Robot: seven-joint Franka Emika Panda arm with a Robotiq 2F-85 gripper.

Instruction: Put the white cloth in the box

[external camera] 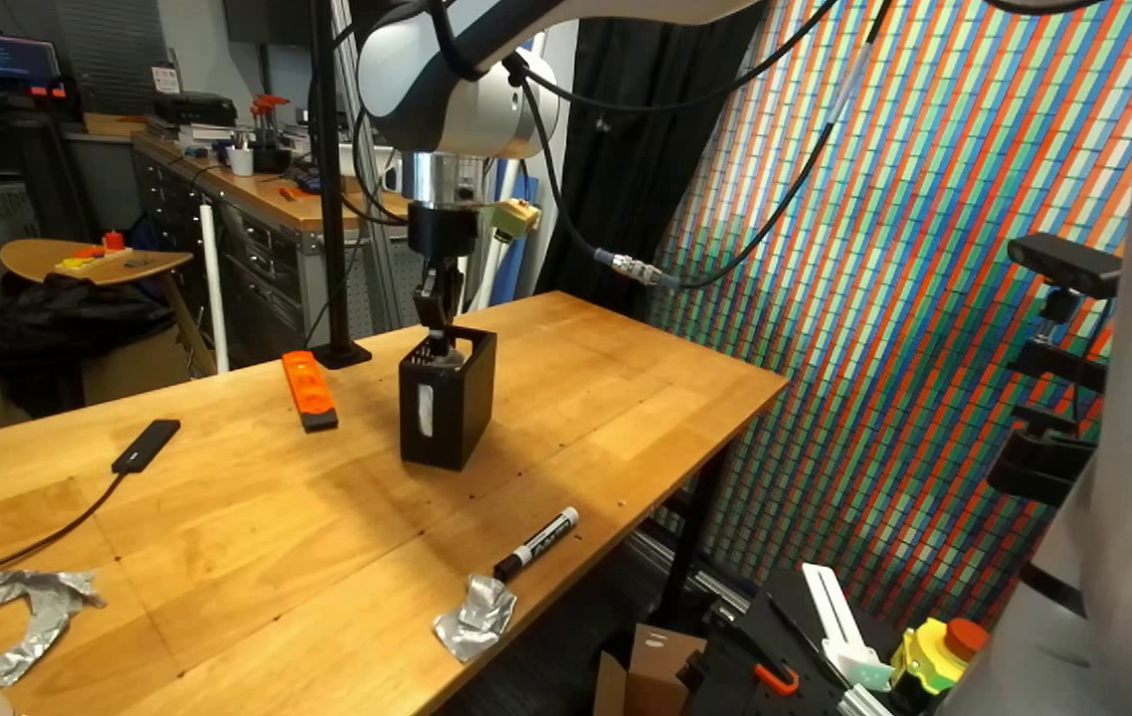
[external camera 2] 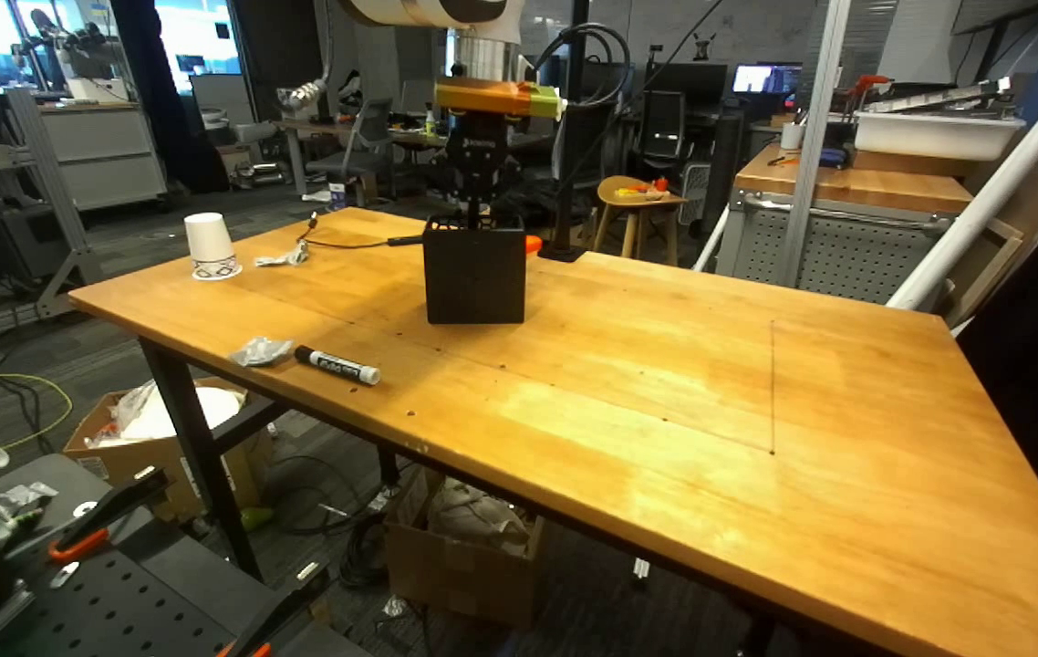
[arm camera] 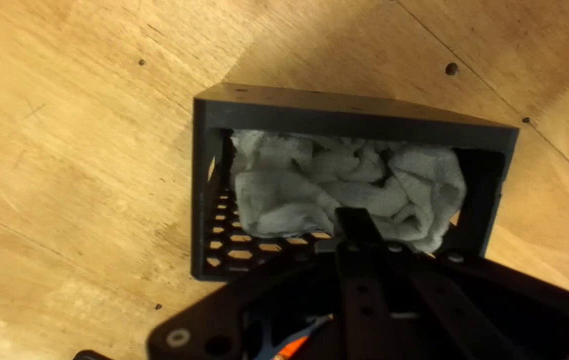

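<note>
The black box (external camera: 474, 418) stands upright on the wooden table with its top open. It also shows in an exterior view (external camera 2: 475, 278) and in the wrist view (arm camera: 364, 120). The crumpled white cloth (arm camera: 284, 197) lies inside the box, and part of it shows through the box's side slot (external camera: 425, 410). My gripper (arm camera: 357, 220) points down into the box opening, with its fingertips over the lower edge of the cloth. Its fingers look closed together. The fingertips' lower part is hidden by the box wall in an exterior view (external camera 2: 473, 215). I cannot tell if they touch the cloth.
An orange tool (external camera: 308, 389) and a black hub with a cable (external camera: 146, 445) lie on the table. A marker (external camera: 538, 540) and crumpled foil (external camera: 477, 617) lie near the edge. A white cup (external camera 2: 209, 242) stands at the far end. A black post (external camera: 331, 199) stands behind the box.
</note>
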